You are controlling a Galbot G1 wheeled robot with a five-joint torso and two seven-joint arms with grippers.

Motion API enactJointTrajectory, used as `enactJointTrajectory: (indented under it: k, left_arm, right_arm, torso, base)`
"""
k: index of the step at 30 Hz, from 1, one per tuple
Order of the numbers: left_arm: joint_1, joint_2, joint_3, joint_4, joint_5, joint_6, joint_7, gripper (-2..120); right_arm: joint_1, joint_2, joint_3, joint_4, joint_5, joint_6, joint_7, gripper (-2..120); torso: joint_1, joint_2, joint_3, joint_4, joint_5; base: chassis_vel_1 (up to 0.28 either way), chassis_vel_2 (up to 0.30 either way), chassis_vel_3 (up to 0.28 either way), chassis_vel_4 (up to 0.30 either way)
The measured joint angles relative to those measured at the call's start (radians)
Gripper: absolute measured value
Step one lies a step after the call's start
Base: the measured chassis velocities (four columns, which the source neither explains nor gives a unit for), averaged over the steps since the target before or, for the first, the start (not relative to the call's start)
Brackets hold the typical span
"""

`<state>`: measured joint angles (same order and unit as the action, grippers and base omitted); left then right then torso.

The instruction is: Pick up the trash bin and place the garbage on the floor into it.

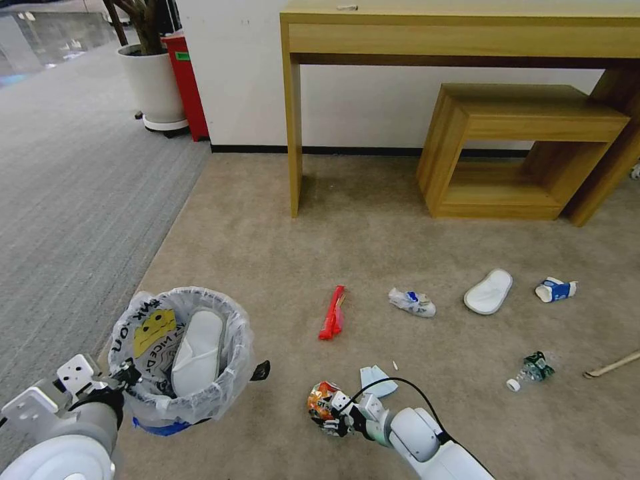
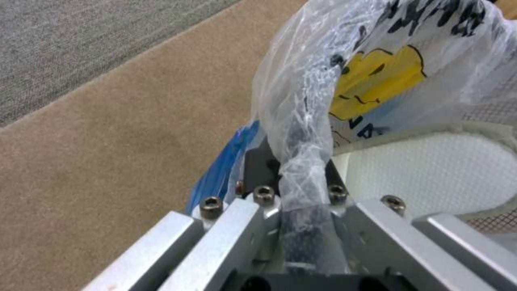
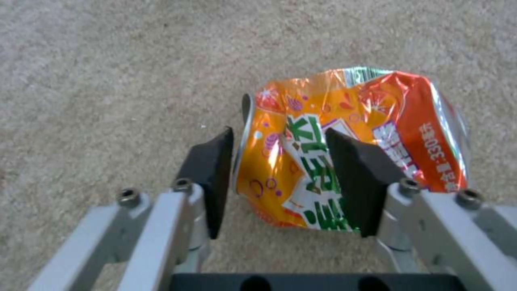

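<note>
**Tan carpet, litter run in progress**

Tan carpet floor (image 1: 373,227), grey carpet to the left, wooden table (image 1: 467,33) against the white wall.

Left pincer (image 2: 301,190) clenched on the rim of the trash bin (image 1: 183,360), plastic liner bunched between the pads. Bin at the robot's near left: small, round, dark mesh, blue base, clear bag with yellow smiley and black lettering. One white slipper (image 1: 199,350) already inside.

Right pincer (image 3: 280,178) low at the carpet, straddling a crushed orange drink can (image 3: 350,149), pads on either side; slight gap at one pad, so probably closing, not a firm grip yet. Can shiny, crumpled metal, orange-red with green lettering; likely deforms under squeeze.

Step judged: grasping this piece. Next move calls for a full pinch, lift, then carry over to the bin mouth at the left.

Left on floor: red wrapper (image 1: 333,312), crumpled clear bag (image 1: 412,301), second slipper (image 1: 489,291), blue-white cup (image 1: 555,289), crushed bottle (image 1: 530,370), wooden stick (image 1: 613,365), pale blue scrap (image 1: 375,379) beside the right arm.
</note>
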<state>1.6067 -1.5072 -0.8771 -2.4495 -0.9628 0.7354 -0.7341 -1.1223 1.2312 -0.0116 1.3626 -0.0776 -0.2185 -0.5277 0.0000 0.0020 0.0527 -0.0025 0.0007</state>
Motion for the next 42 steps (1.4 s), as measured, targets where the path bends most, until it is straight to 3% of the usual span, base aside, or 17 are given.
enactJointTrajectory:
  k: [6,16,21,25,28,29,32,33,36,42]
  left_arm:
    - [0.000,0.003,-0.005,0.001,-0.003,0.000,0.000,0]
    - [-0.002,0.004,-0.004,0.005,-0.006,0.000,0.001,0]
    - [-0.002,0.003,0.004,0.011,-0.002,0.000,0.002,0]
    - [0.000,-0.001,0.023,0.019,0.006,-0.002,0.005,0]
    - [0.006,-0.008,0.047,0.030,0.020,-0.007,0.013,0]
    - [0.006,-0.008,0.047,0.030,0.020,-0.007,0.013,0]
    - [0.014,-0.015,0.073,0.041,0.051,-0.010,0.024,0]
    - [0.014,-0.015,0.073,0.041,0.051,-0.010,0.024,0]
    - [0.024,-0.021,0.105,0.042,0.075,-0.012,0.033,0]
    - [0.031,-0.031,0.150,0.037,0.103,-0.012,0.044,0]
  right_arm:
    - [0.003,0.005,0.000,-0.015,-0.006,0.002,0.000,37]
    - [-0.003,-0.002,0.012,-0.011,-0.001,0.011,0.017,11]
    - [-0.020,-0.028,0.033,0.045,0.062,0.039,0.046,10]
    - [-0.029,-0.057,0.060,0.126,0.176,0.134,0.041,10]
    - [-0.028,-0.078,0.098,0.217,0.325,0.291,-0.070,10]
    - [-0.028,-0.078,0.098,0.217,0.325,0.291,-0.070,10]
    - [-0.015,-0.113,0.125,0.356,0.558,0.361,-0.213,10]
    - [-0.015,-0.113,0.125,0.356,0.558,0.361,-0.213,10]
    - [0.030,-0.134,0.119,0.444,0.716,0.384,-0.361,10]
    - [0.076,-0.127,0.057,0.477,0.795,0.355,-0.399,10]
  torso:
    - [0.000,0.000,0.000,0.0000,0.0001]
    - [0.000,0.000,0.000,0.0002,0.0003]
    - [0.000,0.000,0.000,0.0000,0.0002]
    - [0.000,0.000,0.000,0.0000,0.0001]
    - [0.000,0.000,0.000,-0.0001,0.0004]
    - [0.000,0.000,0.000,-0.0001,0.0004]
    - [0.000,0.000,0.000,-0.0001,0.0000]
    - [0.000,0.000,0.000,-0.0001,0.0000]
    - [0.000,0.000,0.000,0.0001,0.0000]
    - [0.000,0.000,0.000,-0.0001,0.0000]
  base:
    - [0.000,0.000,0.000,0.000]
    - [0.000,0.000,0.000,0.000]
    - [0.000,0.000,0.000,0.000]
    - [0.000,0.000,0.000,0.000]
    - [0.000,0.000,0.000,0.000]
    - [0.000,0.000,0.000,0.000]
    - [0.000,0.000,0.000,0.000]
    - [0.000,0.000,0.000,0.000]
    - [0.000,0.000,0.000,0.000]
    - [0.000,0.000,0.000,0.000]
